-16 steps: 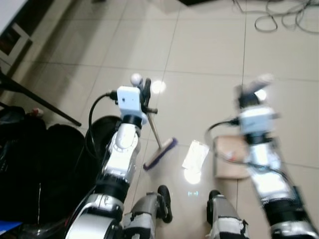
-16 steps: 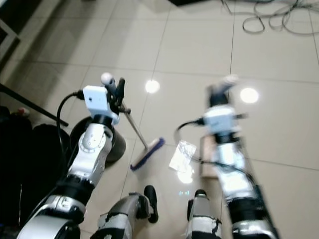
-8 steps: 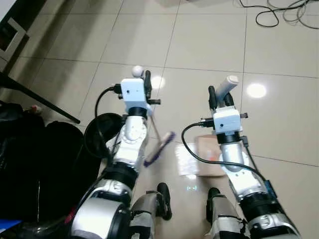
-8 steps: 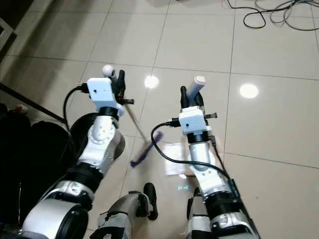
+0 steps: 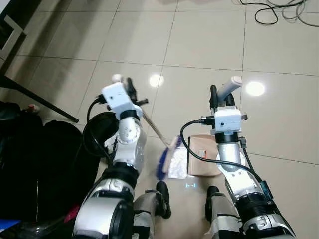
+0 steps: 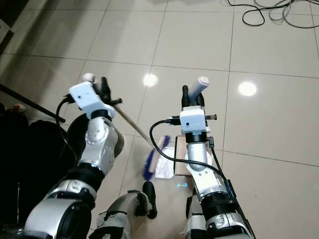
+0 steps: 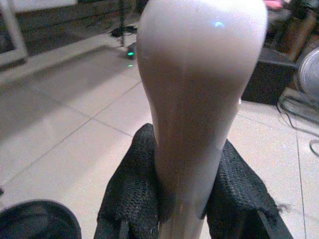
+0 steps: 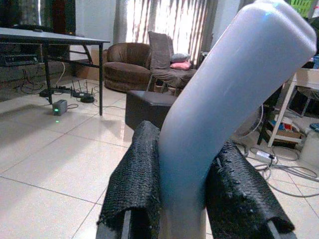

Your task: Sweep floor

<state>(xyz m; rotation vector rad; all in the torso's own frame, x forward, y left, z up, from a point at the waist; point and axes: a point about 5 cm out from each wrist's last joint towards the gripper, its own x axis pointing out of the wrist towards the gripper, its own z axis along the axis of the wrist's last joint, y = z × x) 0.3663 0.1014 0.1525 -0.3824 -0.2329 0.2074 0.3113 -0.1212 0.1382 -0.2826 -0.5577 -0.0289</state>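
The glossy beige tiled floor spreads out beyond both arms, with a black bag heaped beside the left arm. Below the right tool, touching the floor, lies a flat brown dustpan; its pale grey curved handle rises up into that tool, whose black fingers are clamped on it from both sides. The left tool is likewise closed around the rounded white top of a long thin broom stick, which slants down and towards the right tool. At its foot the blue-bristled broom head stands on the tile, just beside a crumpled clear plastic wrapper, which lies against the dustpan's near edge.

The sweep looks close to its end, with the wrapper nearly at the pan. The risk is that the light wrapper slides under or past the pan lip instead of onto it if the pan is not pressed flat. A hard push could also shove the pan along the smooth tile, or twist the stick in the left tool's narrow hold.
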